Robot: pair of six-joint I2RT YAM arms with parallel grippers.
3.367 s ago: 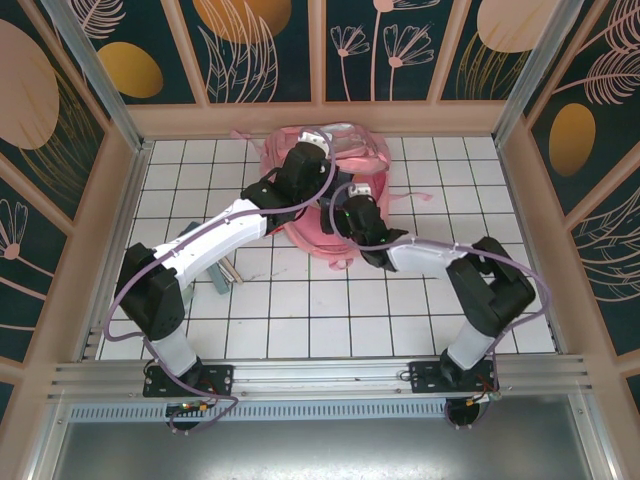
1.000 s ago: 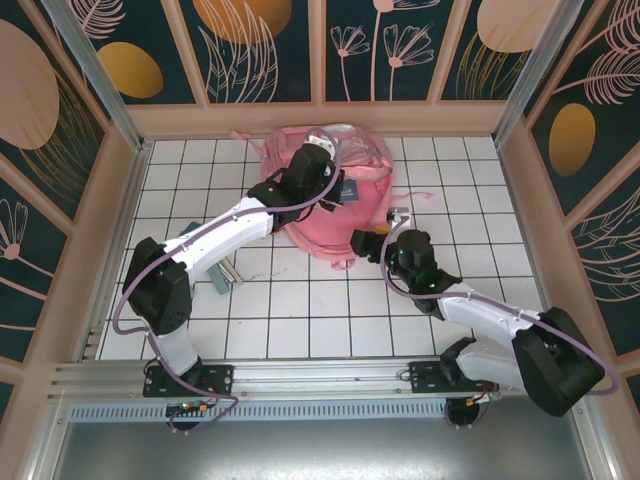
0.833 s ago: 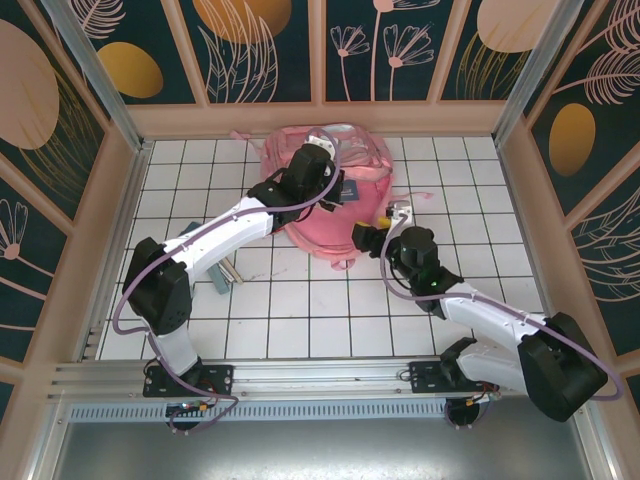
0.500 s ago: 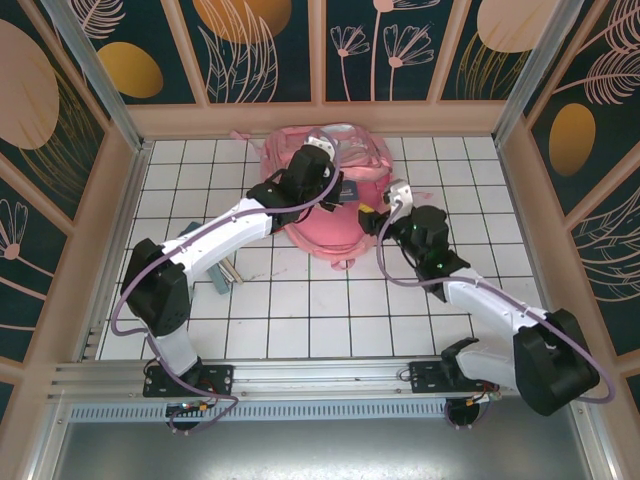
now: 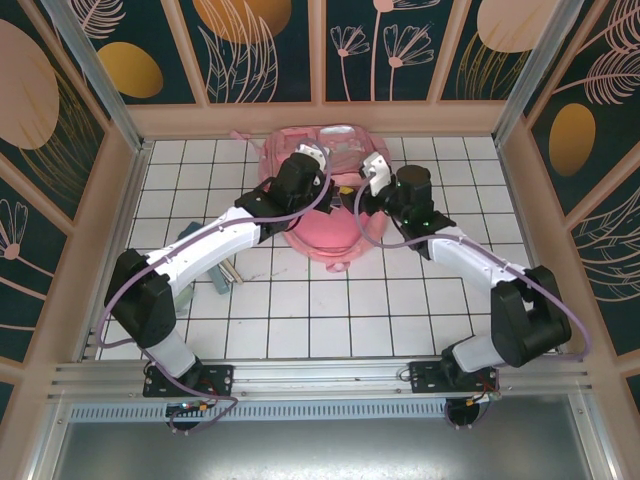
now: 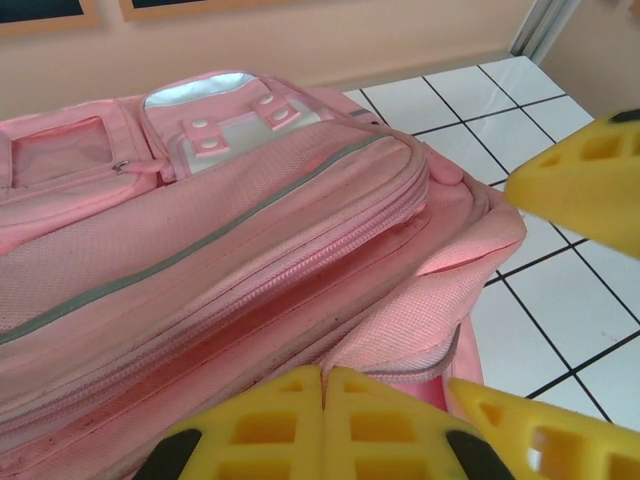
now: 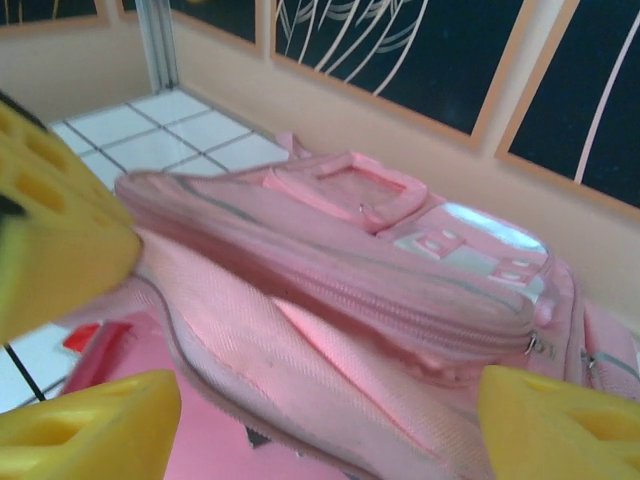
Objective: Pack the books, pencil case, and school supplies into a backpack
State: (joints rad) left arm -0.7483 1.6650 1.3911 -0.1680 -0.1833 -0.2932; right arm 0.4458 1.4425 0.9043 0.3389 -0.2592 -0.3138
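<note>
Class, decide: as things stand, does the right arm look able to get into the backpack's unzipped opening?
Probably yes. The right gripper hangs close before the backpack with jaws open, facing its unzipped mouth. The left gripper, shut, seems to pinch the edge up, so nothing appears to block the way.

Left claw [image 6: 323, 422] pinched, right claw [image 7: 320, 420] agape.

A white tiled tabletop [image 5: 330, 310] lies enclosed by dark floral wall panels [image 5: 400, 50] framed in tan.

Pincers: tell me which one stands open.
The right pincer: its yellow fingers stand wide apart at the backpack, while the left pincer has them pressed together.
</note>
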